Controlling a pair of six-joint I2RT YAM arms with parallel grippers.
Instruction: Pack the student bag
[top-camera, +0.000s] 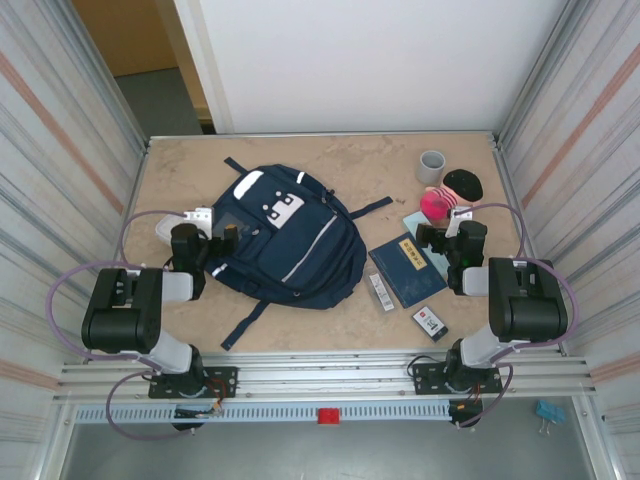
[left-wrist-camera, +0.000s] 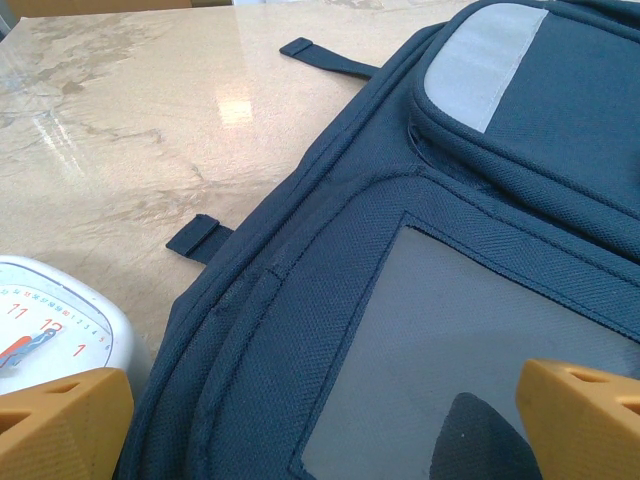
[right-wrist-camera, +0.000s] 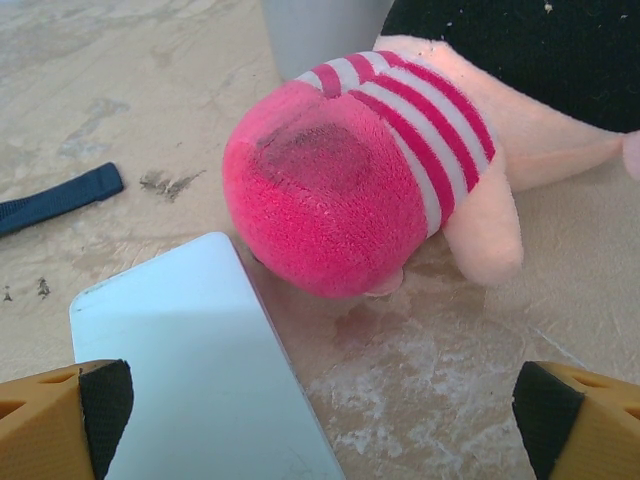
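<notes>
Student bag is lying flat at the table's centre-left, apparently closed. Left gripper is hovering over its front panel, jaws spread and empty; right gripper, likewise released, is hovering near the plush toy. Packing is seemingly just starting; opening the bag probably comes next.

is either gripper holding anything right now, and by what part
Nothing is held. Both are open: the left gripper over the student bag, the right gripper above the table by the pink plush toy.
</notes>
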